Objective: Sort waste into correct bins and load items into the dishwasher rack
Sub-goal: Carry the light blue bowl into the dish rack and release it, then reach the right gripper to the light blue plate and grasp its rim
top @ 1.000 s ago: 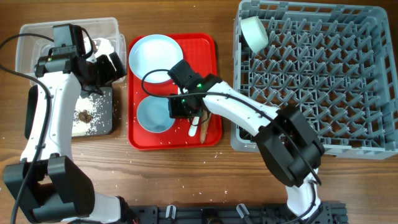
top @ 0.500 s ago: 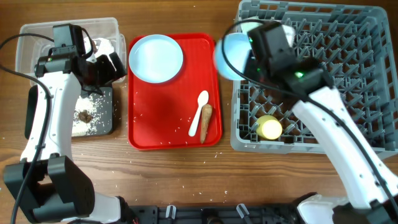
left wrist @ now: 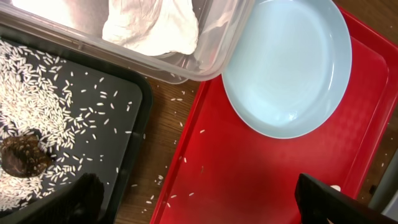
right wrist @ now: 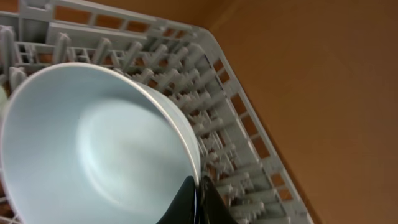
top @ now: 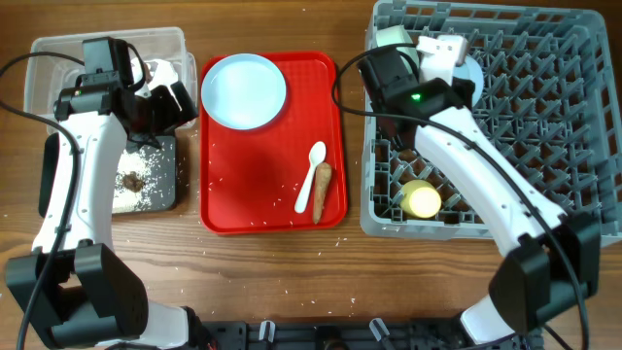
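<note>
One bowl has changed place.

Overhead: the pale blue bowl (top: 469, 76) was on the red tray (top: 262, 209) a second ago. It now hangs in the right gripper (top: 455, 63) over the far-left corner of the dishwasher rack (top: 544, 146), just beside the pale green bowl (top: 394, 41). The yellow cup (top: 423, 199) sits in the rack's near-left part. The pale blue plate (top: 243, 90), the white spoon (top: 313, 175) and the root piece (top: 323, 192) just beside it are still on the red tray. The left gripper (top: 167, 100) has not moved and hovers where the clear tub (top: 58, 53) meets the black tray (top: 155, 194).

Left wrist: the fingers (left wrist: 84, 199) are spread wide with nothing between them. The tissue (left wrist: 152, 25) is in the tub, and the rice grains (left wrist: 37, 93) and dark lump (left wrist: 22, 158) are in the black tray.

Right wrist: the fingers (right wrist: 186, 202) are pinched on the bowl's rim, with the bowl tipped on edge over the pegs. Can't tell whether it touches them.

Judgement: this bowl only needs setting down and letting go. The plate and spoon still have to be loaded and the root binned.
</note>
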You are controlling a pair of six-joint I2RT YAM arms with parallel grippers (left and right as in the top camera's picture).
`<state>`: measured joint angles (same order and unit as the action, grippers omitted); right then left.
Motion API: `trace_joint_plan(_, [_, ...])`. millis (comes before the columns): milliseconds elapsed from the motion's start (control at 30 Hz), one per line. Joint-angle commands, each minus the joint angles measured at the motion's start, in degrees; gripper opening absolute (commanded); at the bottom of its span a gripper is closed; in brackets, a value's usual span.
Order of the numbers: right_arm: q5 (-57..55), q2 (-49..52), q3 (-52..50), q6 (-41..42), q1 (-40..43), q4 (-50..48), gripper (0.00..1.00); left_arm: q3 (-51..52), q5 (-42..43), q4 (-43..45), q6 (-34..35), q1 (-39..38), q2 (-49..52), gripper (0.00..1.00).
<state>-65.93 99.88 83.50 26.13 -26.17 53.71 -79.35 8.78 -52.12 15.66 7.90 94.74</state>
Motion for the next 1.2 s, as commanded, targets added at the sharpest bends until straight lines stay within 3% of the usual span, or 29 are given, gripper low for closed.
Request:
trace_joint_plan(0, [-3.1,2.8,-0.2,-10.6,-1.6,-2.4,0.04,-0.9,-0.5,0.1,0.2,0.3,0.7,1.0])
trace_joint_plan(367, [-3.6,8.1,-0.2,-17.7,-2.9,-3.8,0.04,-0.9,-0.5,0.1,0.2,0.3,0.7,1.0])
trace_joint_plan(667, [13.0,8.1,-0.2,-23.4,-8.7,-3.5,0.05,-0.9,-0.5,0.1,0.2,0.3,0.7,1.0])
trace_joint_plan(800, [17.7,8.0,-0.2,-23.4,-8.9,-3.1,0.25,-0.9,-0.5,0.1,0.2,0.3,0.7,1.0])
trace_joint_plan(867, [19.8,7.6,0.0,-23.3,-9.4,-1.9,0.56,-0.9,-0.5,0.1,0.2,0.3,0.7,1.0])
trace_joint_plan(933, [20.9,7.1,0.9,-23.1,-9.9,-0.3,0.81,-0.9,-0.5,0.1,0.2,0.3,0.7,1.0])
trace_joint_plan(1067, [23.9,4.0,4.7,-23.1,-10.0,1.1,0.97,-0.9,-0.5,0.1,0.2,0.3,0.7,1.0])
trace_joint_plan(1167, [28.9,0.2,7.7,-23.1,-10.0,0.3,1.0,-0.9,-0.5,0.1,0.2,0.3,0.7,1.0])
